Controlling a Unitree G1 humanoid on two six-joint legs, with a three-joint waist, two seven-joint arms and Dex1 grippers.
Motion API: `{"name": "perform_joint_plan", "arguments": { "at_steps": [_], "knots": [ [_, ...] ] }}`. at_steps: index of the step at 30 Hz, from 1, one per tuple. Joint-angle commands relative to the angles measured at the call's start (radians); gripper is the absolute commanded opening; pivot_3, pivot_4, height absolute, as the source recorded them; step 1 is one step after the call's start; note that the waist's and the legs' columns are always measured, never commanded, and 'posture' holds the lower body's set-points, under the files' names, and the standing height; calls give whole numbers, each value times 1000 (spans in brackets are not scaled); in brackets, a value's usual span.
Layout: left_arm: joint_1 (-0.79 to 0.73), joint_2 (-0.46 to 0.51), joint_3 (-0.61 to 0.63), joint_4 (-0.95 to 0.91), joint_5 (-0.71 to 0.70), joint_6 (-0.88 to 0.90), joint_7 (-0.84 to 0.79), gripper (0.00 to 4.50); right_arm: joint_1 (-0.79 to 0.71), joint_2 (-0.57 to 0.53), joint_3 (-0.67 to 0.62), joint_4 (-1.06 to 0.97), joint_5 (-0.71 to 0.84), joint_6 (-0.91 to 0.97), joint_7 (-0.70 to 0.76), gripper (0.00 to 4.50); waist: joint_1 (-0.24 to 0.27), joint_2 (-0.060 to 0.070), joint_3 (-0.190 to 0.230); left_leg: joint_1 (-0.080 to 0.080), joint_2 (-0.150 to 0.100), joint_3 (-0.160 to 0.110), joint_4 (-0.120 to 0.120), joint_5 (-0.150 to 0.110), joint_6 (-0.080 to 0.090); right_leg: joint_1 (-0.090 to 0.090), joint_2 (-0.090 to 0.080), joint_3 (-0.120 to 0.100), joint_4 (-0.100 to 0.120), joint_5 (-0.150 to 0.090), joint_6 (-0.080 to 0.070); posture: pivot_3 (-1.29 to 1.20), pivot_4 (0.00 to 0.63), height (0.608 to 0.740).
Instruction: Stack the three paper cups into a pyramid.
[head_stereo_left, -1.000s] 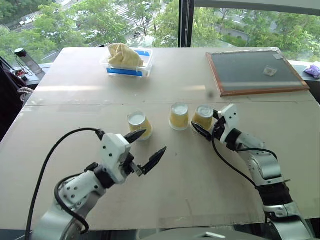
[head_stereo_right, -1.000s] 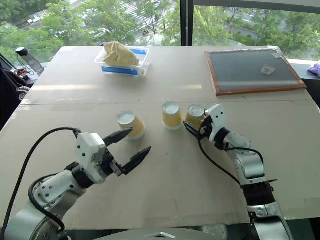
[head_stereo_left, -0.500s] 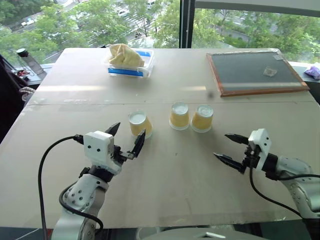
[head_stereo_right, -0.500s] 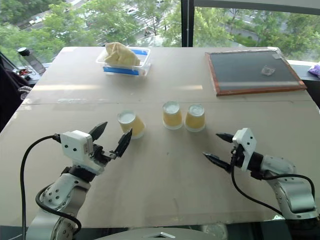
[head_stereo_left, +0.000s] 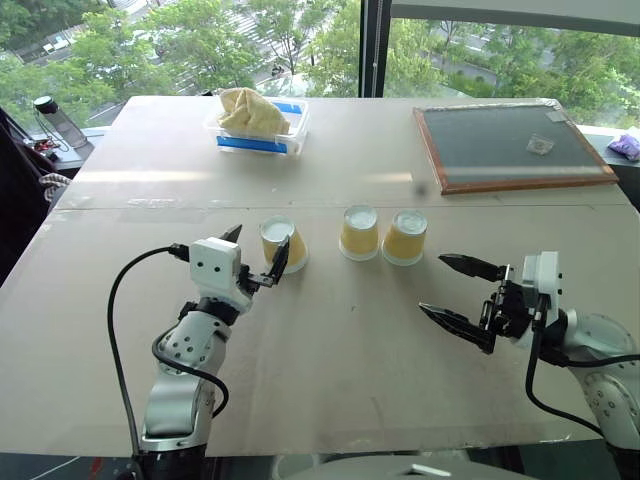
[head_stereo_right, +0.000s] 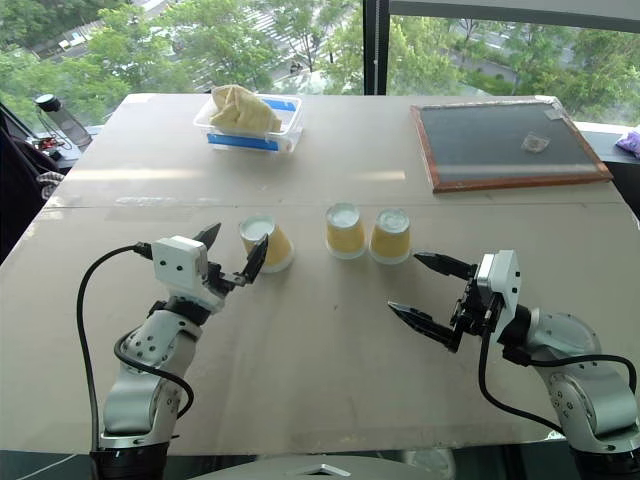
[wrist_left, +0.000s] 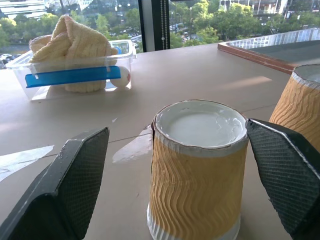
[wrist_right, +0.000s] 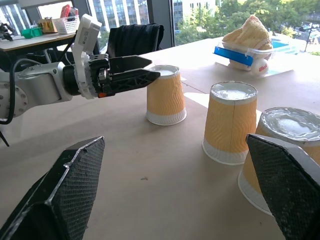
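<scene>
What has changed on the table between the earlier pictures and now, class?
The right gripper backed away from the right cup, open and holding nothing. The left gripper advanced until its open fingers flank the left cup. All three cups, the middle cup included, stayed upside down in their row.

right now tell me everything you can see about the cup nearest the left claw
The leftmost paper cup stands upside down on the table, wide white rim down and white flat bottom up. Its yellow-orange sides are wavy-ribbed paper. It stands apart from the two other cups to its right. The open left claw brackets it, one black finger on either side, with a gap visible only on the left.
</scene>
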Motion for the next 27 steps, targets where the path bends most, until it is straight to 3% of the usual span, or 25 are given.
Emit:
{"name": "perform_joint_plan", "arguments": {
  "at_steps": [1, 20, 27],
  "knots": [
    [-19, 9, -10, 30, 9, -20, -18, 4500, -6, 3, -3, -48, 7, -21, -8, 4462, 1, 0, 0, 0, 0, 0, 0, 0, 0, 0, 0, 0, 0, 0, 0, 0, 150, 740],
    [-85, -22, -15, 56, -2, -140, -38, 4500, -3, 34, 15, -52, 2, -36, -34, 4462, 1, 0, 0, 0, 0, 0, 0, 0, 0, 1, 0, -1, 0, 0, 0, 0, 150, 740],
    [-59, -6, -39, 81, 24, -86, -47, 4500, 1, 37, 19, -49, 0, -42, -34, 4462, -1, 0, 0, 0, 0, 0, 0, 0, 0, 1, 0, -1, 0, 0, 0, 0, 150, 740]
  ]
}}
